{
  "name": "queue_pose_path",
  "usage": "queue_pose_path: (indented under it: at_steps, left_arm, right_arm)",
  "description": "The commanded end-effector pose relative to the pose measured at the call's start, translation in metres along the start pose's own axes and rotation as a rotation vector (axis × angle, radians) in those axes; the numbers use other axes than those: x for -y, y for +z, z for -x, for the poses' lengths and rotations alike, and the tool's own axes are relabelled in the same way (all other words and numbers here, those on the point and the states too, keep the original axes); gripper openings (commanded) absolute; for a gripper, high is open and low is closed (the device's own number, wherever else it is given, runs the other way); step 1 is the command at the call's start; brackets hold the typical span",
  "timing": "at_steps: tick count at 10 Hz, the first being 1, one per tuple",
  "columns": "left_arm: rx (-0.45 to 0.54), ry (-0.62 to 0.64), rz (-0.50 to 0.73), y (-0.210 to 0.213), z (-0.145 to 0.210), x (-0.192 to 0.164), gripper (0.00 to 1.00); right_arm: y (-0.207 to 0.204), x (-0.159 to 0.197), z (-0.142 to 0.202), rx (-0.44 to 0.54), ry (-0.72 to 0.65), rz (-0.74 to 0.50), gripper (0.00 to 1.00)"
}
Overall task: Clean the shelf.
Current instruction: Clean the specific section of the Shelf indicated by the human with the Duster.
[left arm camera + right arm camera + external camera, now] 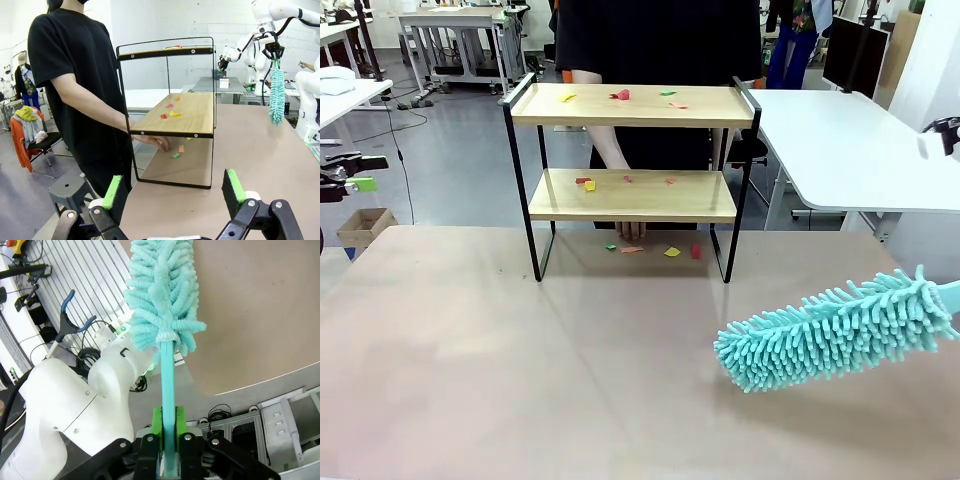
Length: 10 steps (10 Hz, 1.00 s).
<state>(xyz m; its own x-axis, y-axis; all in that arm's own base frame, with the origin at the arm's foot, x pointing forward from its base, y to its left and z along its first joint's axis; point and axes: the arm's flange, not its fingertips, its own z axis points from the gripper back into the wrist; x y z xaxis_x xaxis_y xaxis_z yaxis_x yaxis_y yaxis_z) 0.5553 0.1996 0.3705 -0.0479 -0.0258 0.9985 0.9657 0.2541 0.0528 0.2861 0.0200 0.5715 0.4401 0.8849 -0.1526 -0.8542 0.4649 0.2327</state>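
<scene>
Right end effector [169, 424] is closed on the teal handle of a fluffy duster [840, 330], held over the right side of the desk [520, 350], well apart from the shelf [550, 105]. Left end effector [175, 192] gapes wide, holding nothing. The shelf stands upright at the desk's far middle: two pale wooden boards in a thin black frame, with coloured scraps [589, 185] on both boards and beneath. A person's hand [632, 230] rests under the lower board. The desk top is plain beige; a white table [840, 140] and grey floor [450, 160] lie beyond.
</scene>
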Motion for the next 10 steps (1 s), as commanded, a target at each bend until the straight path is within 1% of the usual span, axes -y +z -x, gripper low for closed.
queue_pose_path:
  at_steps: [1, 3, 4, 5, 7, 10]
  left_arm:
    - [0.002, -0.005, -0.001, 0.0, -0.003, 0.001, 1.0]
    - [0.002, -0.005, -0.001, 0.0, -0.003, 0.001, 1.0]
    - [0.002, -0.005, -0.001, 0.0, -0.003, 0.001, 1.0]
    - [0.002, -0.005, -0.001, 0.0, -0.003, 0.001, 1.0]
    - [0.002, -0.005, -0.001, 0.0, -0.003, 0.001, 1.0]
    - [0.002, -0.005, -0.001, 0.0, -0.003, 0.001, 1.0]
  right_arm:
    - [0.0, -0.001, 0.0, -0.006, -0.001, 0.005, 0.13]
    - [0.0, 0.0, 0.0, 0.0, 0.0, 0.0, 0.13]
    - [0.003, -0.009, -0.03, 0.065, -0.002, -0.004, 0.13]
    - [0.005, -0.016, -0.055, 0.106, -0.01, 0.0, 0.13]
    - [0.005, -0.031, -0.097, 0.212, -0.036, 0.023, 0.13]
    - [-0.022, -0.056, -0.166, 0.378, -0.163, 0.048, 0.13]
